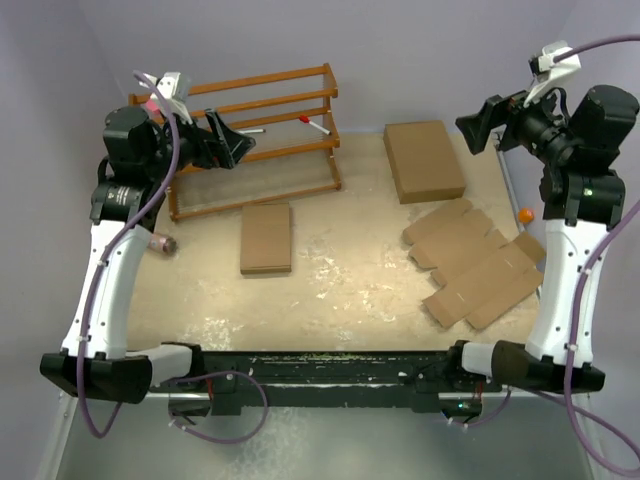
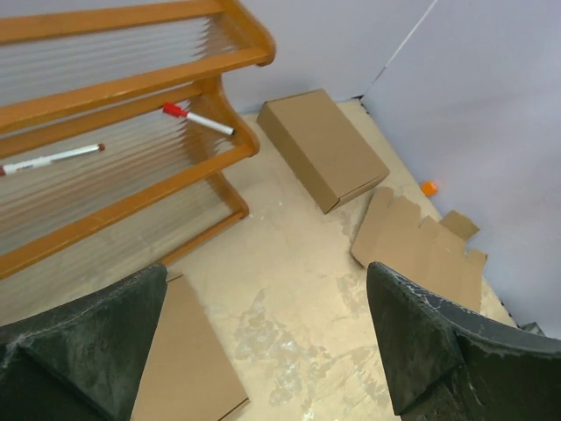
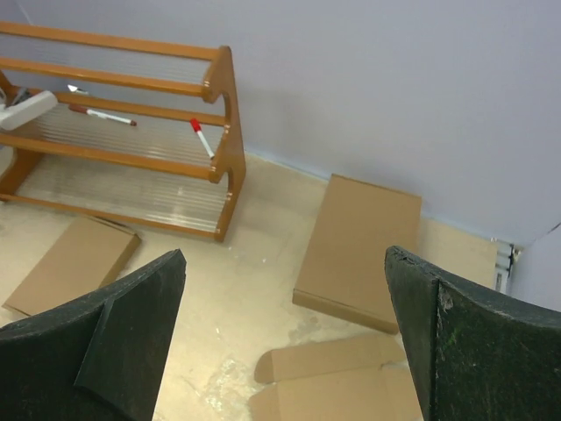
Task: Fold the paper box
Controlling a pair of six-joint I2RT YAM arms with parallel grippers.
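The paper box (image 1: 475,265) is a flat brown die-cut blank with notched flaps, lying unfolded on the table at the right; it also shows in the left wrist view (image 2: 421,246) and the right wrist view (image 3: 342,386). My left gripper (image 1: 235,143) hangs high over the back left, near the wooden rack, open and empty (image 2: 266,289). My right gripper (image 1: 475,125) is raised at the back right, above and behind the blank, open with nothing between its fingers (image 3: 285,263). Neither gripper touches the blank.
A large closed brown box (image 1: 424,160) lies at the back right, and a smaller closed one (image 1: 266,237) at the centre. An orange wooden rack (image 1: 260,130) holding red-capped markers (image 2: 197,118) stands back left. A small orange object (image 1: 525,213) sits by the right wall.
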